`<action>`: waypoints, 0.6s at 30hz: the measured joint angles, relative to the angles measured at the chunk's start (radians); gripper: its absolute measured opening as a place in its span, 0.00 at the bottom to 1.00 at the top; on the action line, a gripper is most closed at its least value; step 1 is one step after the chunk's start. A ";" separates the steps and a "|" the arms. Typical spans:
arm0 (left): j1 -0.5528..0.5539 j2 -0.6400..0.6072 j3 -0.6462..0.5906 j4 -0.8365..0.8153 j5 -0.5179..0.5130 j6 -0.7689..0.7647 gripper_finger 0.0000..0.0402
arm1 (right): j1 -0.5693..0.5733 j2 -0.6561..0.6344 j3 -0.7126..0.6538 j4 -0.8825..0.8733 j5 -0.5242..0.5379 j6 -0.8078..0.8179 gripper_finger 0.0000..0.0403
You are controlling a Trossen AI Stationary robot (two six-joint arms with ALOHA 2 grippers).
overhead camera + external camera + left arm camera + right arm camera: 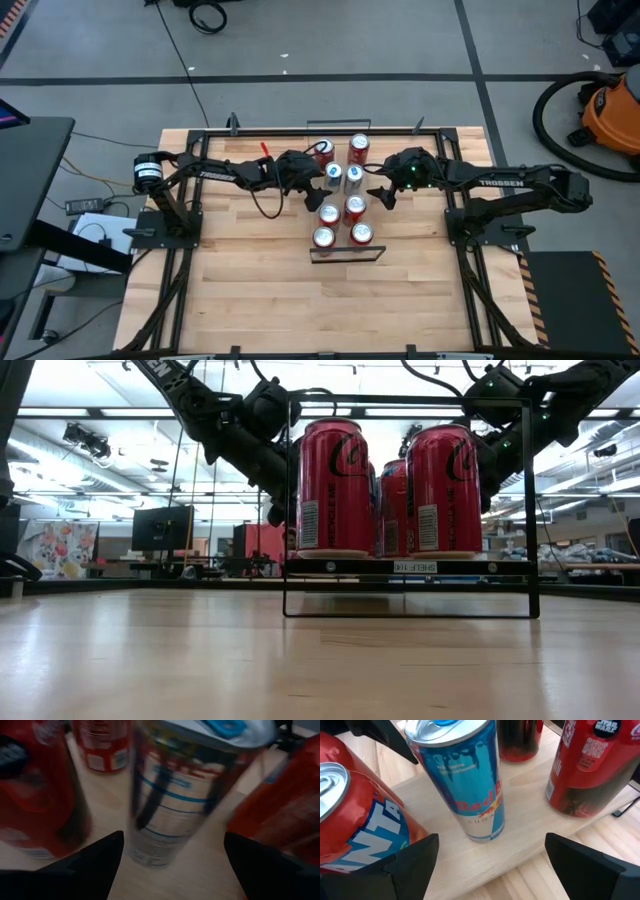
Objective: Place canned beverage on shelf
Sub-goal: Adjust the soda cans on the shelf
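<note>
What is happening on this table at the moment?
Two robot arms are working over a group of drink cans on a narrow wooden shelf in the middle of the table. The left gripper and the right gripper are both open, one at each side of the pair of slim silver-blue cans, and neither holds anything. Red cans stand in two rows along the shelf, and two more red cans stand at the far end.

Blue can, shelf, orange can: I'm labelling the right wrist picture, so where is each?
Blue can (470,785), right wrist view, middle of its side.
Shelf (525,842), right wrist view, bare board.
Orange can (362,827), right wrist view, its side.
</note>
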 joint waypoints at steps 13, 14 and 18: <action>0.012 0.031 -0.002 0.051 -0.017 0.025 0.89 | 0.001 0.000 0.000 0.003 0.000 0.006 0.93; 0.012 0.032 -0.002 0.054 -0.017 0.025 0.89 | 0.001 0.000 0.000 0.003 0.000 0.013 0.93; 0.012 0.031 -0.002 0.072 -0.017 0.025 0.89 | 0.002 0.000 0.000 0.008 0.000 0.019 0.93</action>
